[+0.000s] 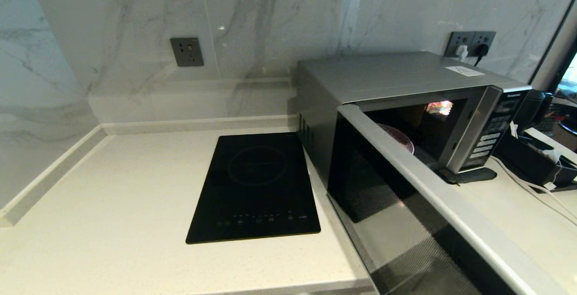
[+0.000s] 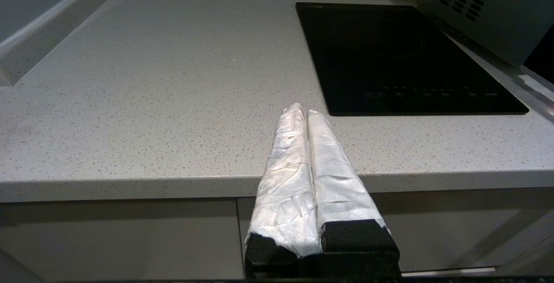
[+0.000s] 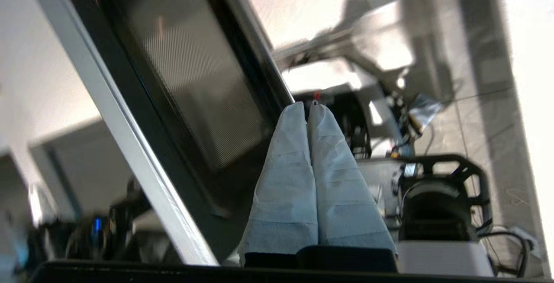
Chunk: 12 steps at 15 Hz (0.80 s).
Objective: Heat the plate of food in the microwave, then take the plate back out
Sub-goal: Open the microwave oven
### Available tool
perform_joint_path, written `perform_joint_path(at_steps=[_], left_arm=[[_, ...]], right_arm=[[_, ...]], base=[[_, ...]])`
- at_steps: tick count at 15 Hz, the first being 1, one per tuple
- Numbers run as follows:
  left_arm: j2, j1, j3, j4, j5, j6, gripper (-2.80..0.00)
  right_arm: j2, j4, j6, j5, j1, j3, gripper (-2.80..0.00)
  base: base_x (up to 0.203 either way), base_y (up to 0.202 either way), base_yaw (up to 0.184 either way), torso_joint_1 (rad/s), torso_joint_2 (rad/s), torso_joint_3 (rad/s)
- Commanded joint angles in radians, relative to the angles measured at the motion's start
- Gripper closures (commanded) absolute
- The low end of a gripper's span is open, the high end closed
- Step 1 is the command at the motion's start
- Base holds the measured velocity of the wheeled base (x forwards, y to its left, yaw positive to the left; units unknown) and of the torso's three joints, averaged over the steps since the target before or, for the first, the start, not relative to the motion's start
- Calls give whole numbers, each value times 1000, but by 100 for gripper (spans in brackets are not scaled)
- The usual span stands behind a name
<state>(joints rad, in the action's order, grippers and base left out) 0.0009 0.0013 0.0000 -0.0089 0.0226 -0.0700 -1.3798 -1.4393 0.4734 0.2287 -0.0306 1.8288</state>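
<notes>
The silver-grey microwave point(image 1: 387, 78) stands at the right of the counter with its dark glass door point(image 1: 405, 205) swung wide open toward me. Inside the cavity a curved lilac rim of the plate point(image 1: 401, 136) shows above the door's top edge; the food on it is hidden. Neither gripper appears in the head view. My right gripper point(image 3: 308, 107) is shut with nothing in it, its wrapped fingers close beside the door's dark glass point(image 3: 190, 79). My left gripper point(image 2: 306, 112) is shut and empty, hanging over the counter's front edge, left of the hob.
A flat black induction hob point(image 1: 257, 186) lies in the counter left of the microwave. The button panel point(image 1: 491, 132) faces right of the cavity. A black box with white cables point(image 1: 536, 159) sits at the far right. A wall socket point(image 1: 186, 52) is on the marble backsplash.
</notes>
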Motion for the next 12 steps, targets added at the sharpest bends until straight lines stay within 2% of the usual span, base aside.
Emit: perform_joint_path(at_steps=[1,4,7,8,12], left_arm=[[1,0,0,0,0,-1,0],[1,0,0,0,0,-1,0],[1,0,0,0,0,-1,0],[1,0,0,0,0,-2,0],[1,0,0,0,0,-2,0]], right_arm=[[-20,-23,13,16,-133,-11,0],[-112,-23,119,5,-394,-15,0],[-191,-23,245,-43,-568,-15,0],[-202,-21,266,-51,-583,-14,0],[-199,-23,266,-51,-583,-19,0]], base=[[0,0,0,0,0,0],[0,0,0,0,0,0],[0,0,0,0,0,0],[0,0,0,0,0,0],[0,0,0,0,0,0]])
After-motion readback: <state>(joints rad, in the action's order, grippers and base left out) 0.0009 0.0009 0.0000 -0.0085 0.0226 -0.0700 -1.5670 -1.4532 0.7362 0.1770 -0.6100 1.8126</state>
